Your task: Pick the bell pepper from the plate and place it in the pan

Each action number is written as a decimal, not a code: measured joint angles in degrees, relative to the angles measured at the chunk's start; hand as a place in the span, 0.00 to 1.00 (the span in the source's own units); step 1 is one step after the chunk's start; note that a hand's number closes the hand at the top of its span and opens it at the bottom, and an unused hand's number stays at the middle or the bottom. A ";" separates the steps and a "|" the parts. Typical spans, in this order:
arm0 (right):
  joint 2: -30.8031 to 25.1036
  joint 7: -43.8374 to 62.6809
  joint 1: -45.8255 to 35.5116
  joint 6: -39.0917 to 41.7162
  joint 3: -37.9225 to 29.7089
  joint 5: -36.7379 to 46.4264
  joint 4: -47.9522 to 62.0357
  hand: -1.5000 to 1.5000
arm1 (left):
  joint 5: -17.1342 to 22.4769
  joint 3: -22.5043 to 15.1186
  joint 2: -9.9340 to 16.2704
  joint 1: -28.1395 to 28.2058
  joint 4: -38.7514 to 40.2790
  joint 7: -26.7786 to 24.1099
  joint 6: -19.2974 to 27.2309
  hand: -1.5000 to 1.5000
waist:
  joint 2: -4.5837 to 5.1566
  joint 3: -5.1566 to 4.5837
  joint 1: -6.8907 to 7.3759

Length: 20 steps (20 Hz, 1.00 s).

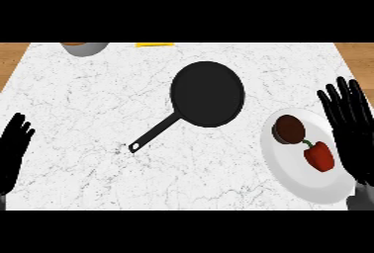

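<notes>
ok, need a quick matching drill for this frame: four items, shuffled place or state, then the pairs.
Items:
1. red bell pepper
2. black round frying pan
3. white round plate
4. right hand

Descriptions:
A. open, fingers up, over the plate's right edge
B. holds nothing
C. near the counter's right edge
D. lies on the plate, beside a brown round item

Pairs: 1-D, 2-B, 3-C, 4-A

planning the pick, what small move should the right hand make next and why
Probably shift the right hand left and down over the bell pepper. The hand is open beside the plate, the pepper lies untouched on it, and the pan holds nothing.
</notes>
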 measured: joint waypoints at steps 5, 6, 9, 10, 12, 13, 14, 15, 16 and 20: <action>-6.85 0.56 -5.07 14.08 -1.34 -6.15 4.10 1.00 | -0.60 -2.13 -1.80 -4.87 -3.13 1.31 0.09 0.50 | -0.18 0.28 2.15; -8.46 0.79 -6.40 17.70 -1.08 -7.59 4.57 1.00 | -0.66 -2.61 -2.17 -5.96 -4.11 1.23 0.01 0.50 | -0.17 0.34 2.55; -15.95 -2.17 -7.20 23.96 -3.34 -2.01 8.56 1.00 | -0.23 -4.55 -4.43 -8.30 -6.26 2.59 0.32 0.50 | 0.00 0.44 2.44; -17.83 -4.83 -7.21 25.92 -4.75 -0.28 9.73 1.00 | -0.34 -5.08 -4.98 -8.88 -6.79 3.14 0.72 0.50 | -0.02 0.50 2.27; -21.32 -10.72 -6.13 30.10 -7.09 3.63 12.16 0.00 | -0.60 -6.20 -5.96 -9.24 -7.99 4.13 1.38 0.50 | -0.11 0.59 2.08; -23.16 -13.16 -5.68 31.76 -8.27 5.45 13.96 0.00 | -1.00 -6.77 -6.58 -9.63 -8.32 4.30 1.95 0.50 | -0.07 0.61 2.05; -24.82 -15.06 -5.11 32.13 -9.34 7.65 15.53 0.00 | -1.08 -7.08 -7.04 -10.07 -8.62 4.75 2.37 0.50 | -0.03 0.64 2.02; -26.32 -17.05 -4.80 31.99 -10.37 9.88 17.18 0.00 | -1.03 -7.07 -7.01 -10.41 -8.77 5.26 2.44 0.50 | 0.01 0.66 2.19; -27.83 -19.03 -4.62 31.70 -11.17 12.03 18.59 0.00 | -1.17 -7.38 -7.41 -10.73 -8.92 5.50 2.75 0.50 | 0.06 0.69 2.32; -33.51 -26.21 -4.73 29.18 -11.71 20.05 21.85 0.00 | -1.66 -8.47 -7.98 -11.67 -10.19 7.26 3.39 0.50 | 0.06 0.69 3.17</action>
